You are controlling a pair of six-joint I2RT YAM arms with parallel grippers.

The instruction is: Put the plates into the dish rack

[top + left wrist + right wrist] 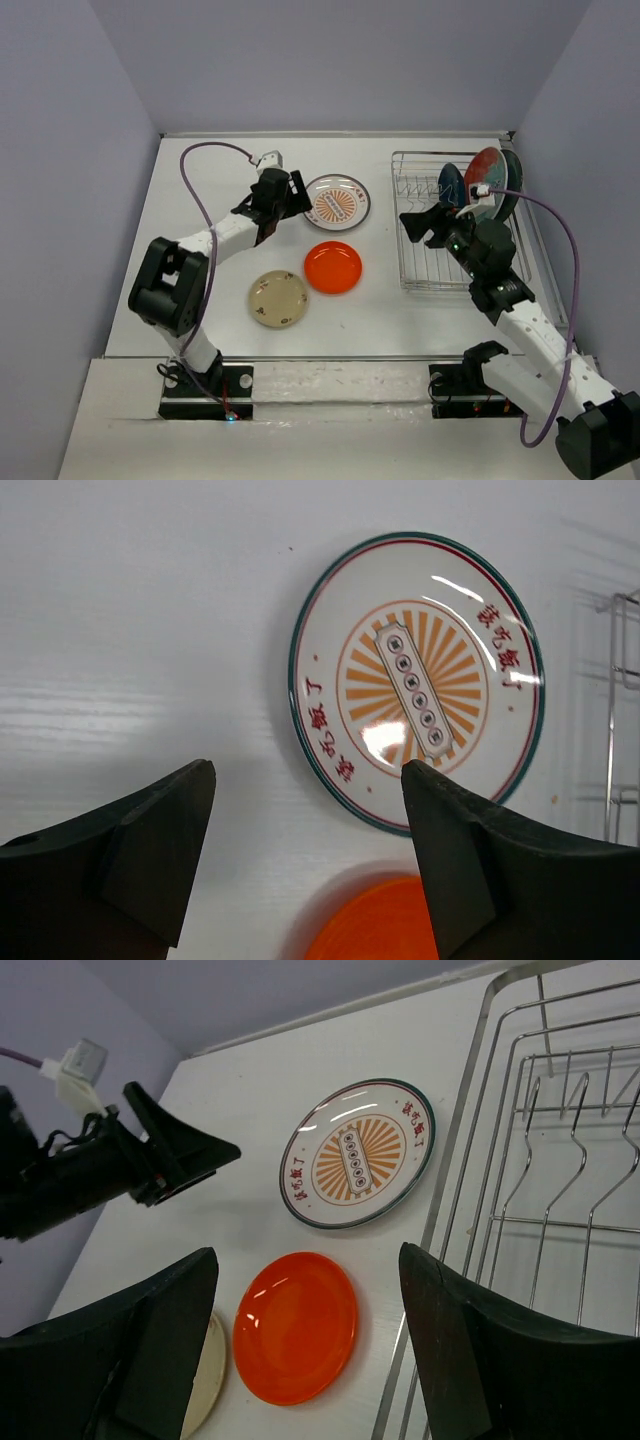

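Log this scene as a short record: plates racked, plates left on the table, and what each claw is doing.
Racked: dark blue plate, red-rimmed floral plate, dark teal-grey plate, standing at the far right corner of the dish rack
On table: sunburst plate, orange-red plate, cream plate, all lying flat, left of the rack
Left claw: open, empty, by the sunburst plate's left rim
Right claw: open, empty, above the rack's left side
Remaining: three plates to load

Probably robot lab cell: bare lilac partition walls [70,200] boxing white table [380,320], arm bases [205,392] bolted at edge.
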